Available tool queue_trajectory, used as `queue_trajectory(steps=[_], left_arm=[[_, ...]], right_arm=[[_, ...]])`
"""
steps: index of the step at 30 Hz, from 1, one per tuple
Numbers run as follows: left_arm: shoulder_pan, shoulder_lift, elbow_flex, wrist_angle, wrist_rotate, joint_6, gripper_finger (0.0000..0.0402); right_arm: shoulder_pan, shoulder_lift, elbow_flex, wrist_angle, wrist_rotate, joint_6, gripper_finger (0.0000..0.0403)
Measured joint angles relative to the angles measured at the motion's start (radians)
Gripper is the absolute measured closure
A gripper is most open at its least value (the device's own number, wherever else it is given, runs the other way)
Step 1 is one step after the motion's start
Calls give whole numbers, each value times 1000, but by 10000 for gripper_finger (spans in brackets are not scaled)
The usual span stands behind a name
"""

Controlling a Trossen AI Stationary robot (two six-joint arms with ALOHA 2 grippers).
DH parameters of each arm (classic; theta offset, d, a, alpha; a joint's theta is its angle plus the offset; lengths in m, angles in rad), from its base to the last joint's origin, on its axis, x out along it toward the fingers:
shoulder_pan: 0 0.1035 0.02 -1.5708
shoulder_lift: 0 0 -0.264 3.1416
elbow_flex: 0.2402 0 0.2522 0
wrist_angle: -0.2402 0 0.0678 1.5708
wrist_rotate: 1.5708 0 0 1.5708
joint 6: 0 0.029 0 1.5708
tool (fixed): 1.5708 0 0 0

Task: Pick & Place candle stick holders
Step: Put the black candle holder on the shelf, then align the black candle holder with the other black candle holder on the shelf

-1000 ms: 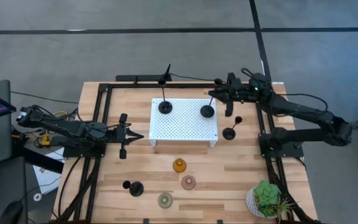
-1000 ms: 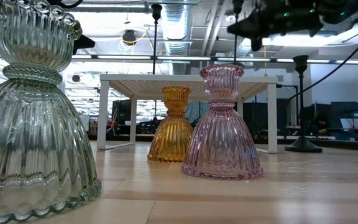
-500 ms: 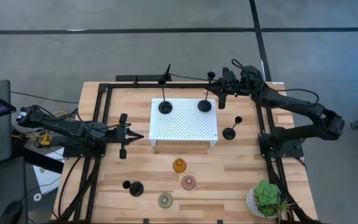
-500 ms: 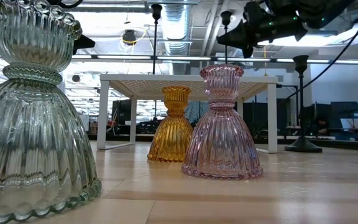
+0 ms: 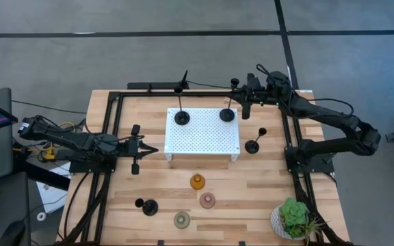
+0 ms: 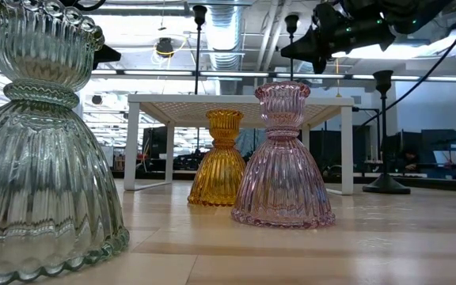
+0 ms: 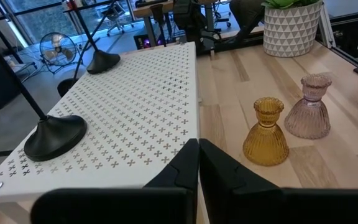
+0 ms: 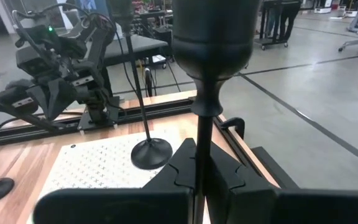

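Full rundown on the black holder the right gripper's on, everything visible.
The holder is matte black: a round disc base, a thin upright stem and a small cup on top. Its base rests on the white perforated platform, at the far right corner, right of another black holder. The stem stands upright. The right gripper is shut on the stem just under the cup, as the right wrist view shows.

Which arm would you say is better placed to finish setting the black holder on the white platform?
The right. Its gripper is already closed on the black holder's stem above the white platform. The left gripper waits shut beside the platform.
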Motion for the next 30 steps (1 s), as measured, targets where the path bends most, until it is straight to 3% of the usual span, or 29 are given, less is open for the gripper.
queue_trajectory(steps=[8, 20, 30], left_arm=[[0, 0, 0, 0, 0, 0, 389], [0, 0, 0, 0, 0, 0, 389], [0, 0, 0, 0, 0, 0, 389]], right_arm=[[17, 0, 0, -8, -1, 3, 389], [40, -8, -5, -14, -2, -38, 307], [2, -148, -5, -79, -1, -49, 215]])
